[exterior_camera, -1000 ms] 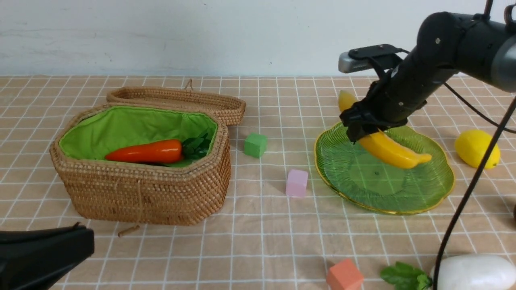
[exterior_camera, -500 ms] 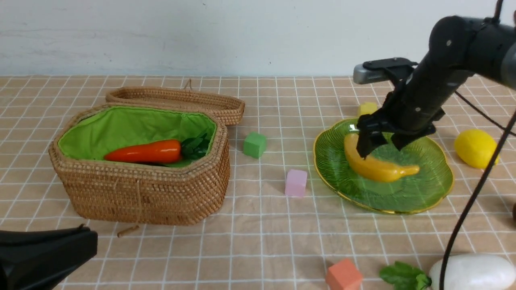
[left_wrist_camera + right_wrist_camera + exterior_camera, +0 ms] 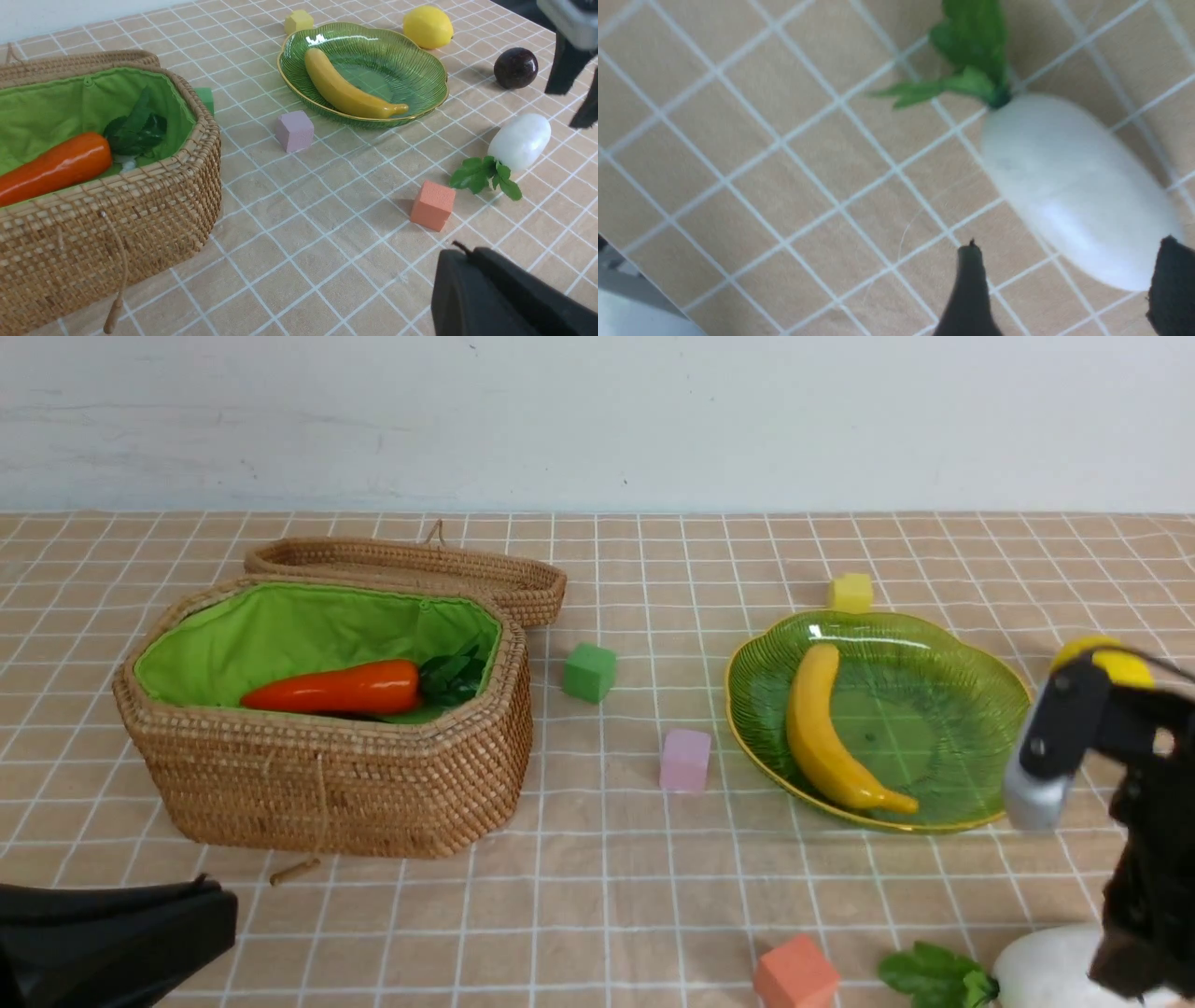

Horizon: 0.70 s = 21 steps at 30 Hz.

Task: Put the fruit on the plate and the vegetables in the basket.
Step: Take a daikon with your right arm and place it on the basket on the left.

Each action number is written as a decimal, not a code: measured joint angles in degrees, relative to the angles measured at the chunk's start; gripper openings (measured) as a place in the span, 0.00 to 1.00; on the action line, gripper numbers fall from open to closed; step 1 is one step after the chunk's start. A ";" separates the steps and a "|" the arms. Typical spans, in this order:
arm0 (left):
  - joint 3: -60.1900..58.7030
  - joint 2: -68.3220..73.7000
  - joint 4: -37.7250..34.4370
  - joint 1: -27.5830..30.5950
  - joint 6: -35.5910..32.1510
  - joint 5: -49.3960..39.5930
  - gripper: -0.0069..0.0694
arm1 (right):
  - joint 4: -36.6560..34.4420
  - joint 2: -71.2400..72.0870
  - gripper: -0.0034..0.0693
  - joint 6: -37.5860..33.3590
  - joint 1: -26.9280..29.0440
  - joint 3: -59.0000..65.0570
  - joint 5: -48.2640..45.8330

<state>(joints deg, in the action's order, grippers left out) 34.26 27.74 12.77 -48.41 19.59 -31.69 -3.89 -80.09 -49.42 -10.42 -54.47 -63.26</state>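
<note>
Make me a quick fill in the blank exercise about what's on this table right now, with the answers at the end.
The only thing on the plate is the ____.
The carrot lies inside the ____.
The right pincer hangs open above the white ____.
The small cube at the plate's far rim is ____.
Missing words: banana; basket; radish; yellow.

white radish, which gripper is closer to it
Right. The right gripper hangs just above the radish, jaws open; the left gripper sits shut at the table's near left, far across from it.
</note>
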 joint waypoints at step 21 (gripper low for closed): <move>-0.01 0.00 -1.10 0.00 -0.21 -1.06 0.08 | 10.64 -12.01 0.70 -6.25 -0.18 11.23 28.01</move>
<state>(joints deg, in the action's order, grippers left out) 34.26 27.74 11.67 -48.41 19.39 -32.76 6.75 -92.09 -55.67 -10.61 -43.24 -35.25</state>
